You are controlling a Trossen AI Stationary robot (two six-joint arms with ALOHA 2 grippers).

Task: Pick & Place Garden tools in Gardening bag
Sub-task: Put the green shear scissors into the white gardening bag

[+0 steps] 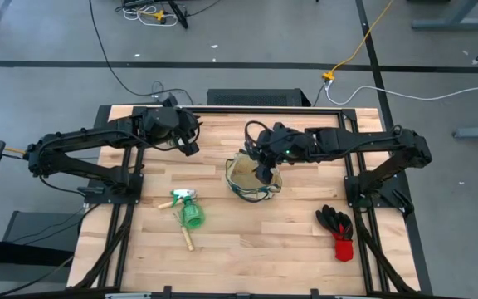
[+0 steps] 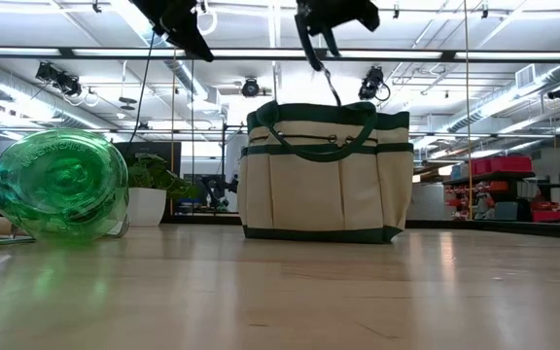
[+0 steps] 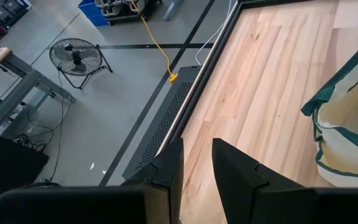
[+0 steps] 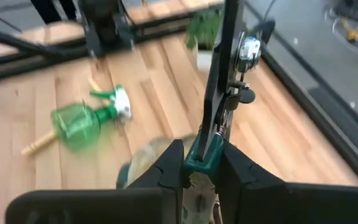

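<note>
Wooden desk carrying bag at frame centre. Right tool hovering over bag, gripping shears. Left tool waiting upper left, fingers slightly parted. Gloves lying lower right.

We see the gardening bag upright on the wooden table, centre frame: cream fabric, dark green trim, front pockets, loop handles hanging over the front. Right gripper hangs directly above the bag with a thin tool in its fingers, tool tip pointing down just above the bag's top edge. Left gripper sits at the top edge, up left of the bag and apart from it. A rounded green bottle lies on its side at far left. A potted plant stands between bottle and bag, further back.
</note>
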